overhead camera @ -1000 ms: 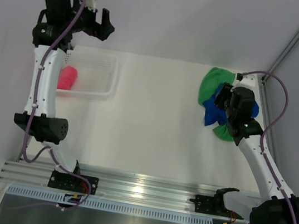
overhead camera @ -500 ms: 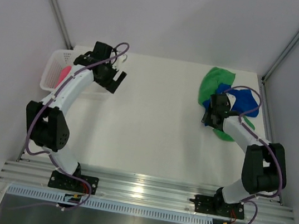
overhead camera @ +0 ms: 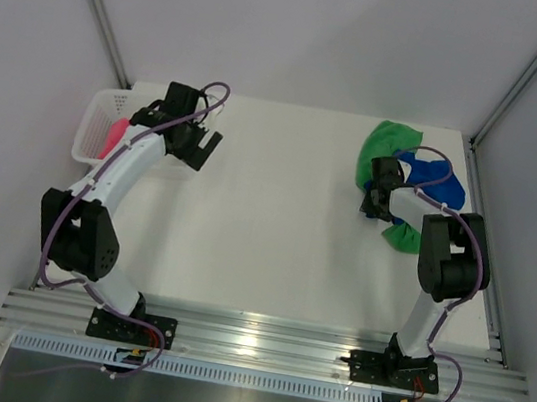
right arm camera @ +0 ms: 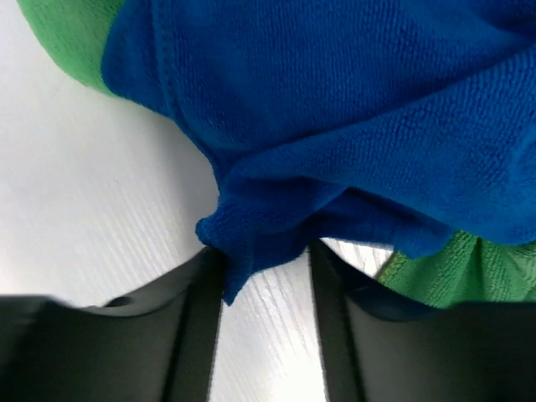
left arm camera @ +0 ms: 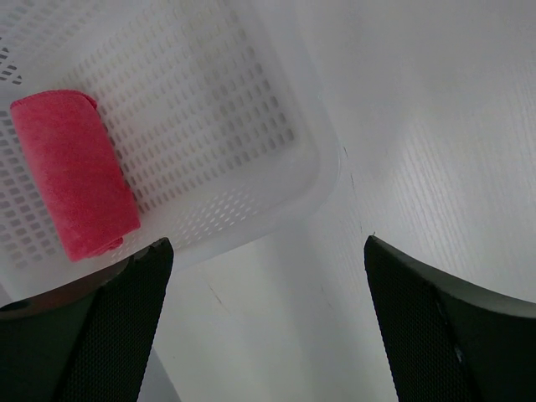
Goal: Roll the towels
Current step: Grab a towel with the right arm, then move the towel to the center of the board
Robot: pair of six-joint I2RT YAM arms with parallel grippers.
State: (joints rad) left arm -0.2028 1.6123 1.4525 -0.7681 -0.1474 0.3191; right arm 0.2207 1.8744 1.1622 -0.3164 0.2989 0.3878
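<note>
A rolled pink-red towel [left arm camera: 75, 172] lies in the white mesh basket [left arm camera: 322, 167] at the far left; it also shows as a pink towel [overhead camera: 113, 137] from above. My left gripper [overhead camera: 201, 145] hovers beside the basket's right side, and in the left wrist view the left gripper [left arm camera: 266, 247] is open and empty. At the far right a crumpled blue towel [overhead camera: 433, 180] lies on a green towel [overhead camera: 388, 143]. My right gripper [overhead camera: 374, 202] sits at the blue towel's left edge. Up close, the right gripper [right arm camera: 265, 251] has its jaws apart with a corner of the blue towel [right arm camera: 335, 100] between them. The green towel [right arm camera: 67, 33] peeks out beneath.
The basket [overhead camera: 92, 129] stands near the table's left edge. A metal frame post [overhead camera: 512, 96] rises just behind the towels at the right. Aluminium rails [overhead camera: 257, 346] with both arm bases run along the near edge.
My left arm has come down from high above the basket to low beside it. My right arm has folded in, bringing its jaws to the blue towel's left corner and narrowing them.
</note>
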